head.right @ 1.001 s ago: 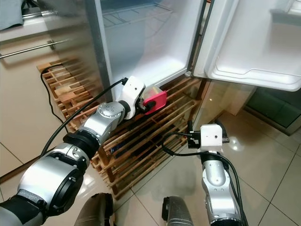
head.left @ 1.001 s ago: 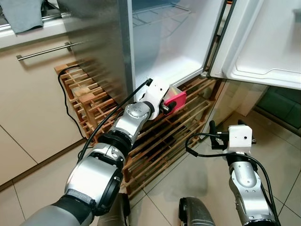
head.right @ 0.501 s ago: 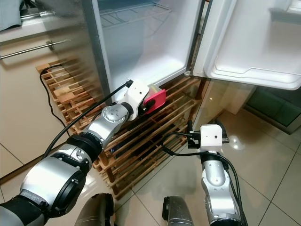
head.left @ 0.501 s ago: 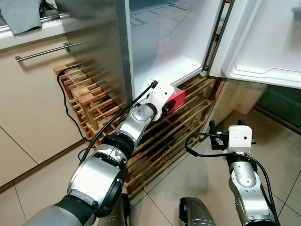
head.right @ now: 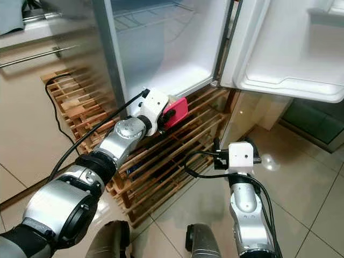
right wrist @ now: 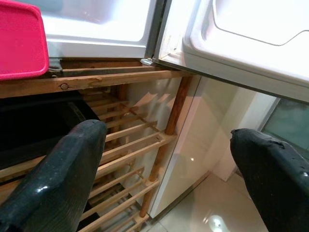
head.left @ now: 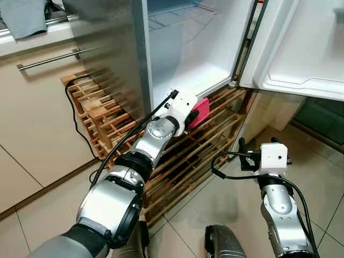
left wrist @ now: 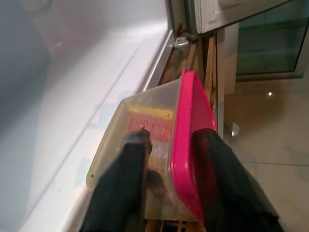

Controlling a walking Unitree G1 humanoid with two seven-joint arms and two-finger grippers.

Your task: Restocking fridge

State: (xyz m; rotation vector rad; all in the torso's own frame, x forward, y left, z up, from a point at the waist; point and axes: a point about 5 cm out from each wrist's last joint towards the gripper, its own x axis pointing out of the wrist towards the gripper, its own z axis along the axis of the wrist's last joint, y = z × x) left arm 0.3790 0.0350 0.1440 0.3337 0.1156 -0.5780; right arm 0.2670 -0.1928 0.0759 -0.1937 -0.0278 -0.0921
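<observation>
at the fridge (head.left: 188,59) sill, left pincer (left wrist: 169,159) pinching pink-lidded container (left wrist: 159,154) above wooden rack (head.left: 209,145); right pincer (right wrist: 169,164) spread.

Wooden rack (head.left: 199,156) on tiled floor (head.left: 32,231); grey cloth (head.left: 24,16) on counter.

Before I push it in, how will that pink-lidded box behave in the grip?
The box looks like rigid clear plastic, so it probably won't buckle. The left end effector pinches it across lid and base, which likely keeps the lid on. Its smooth walls may slip. It holds food, so it probably has some weight.
</observation>
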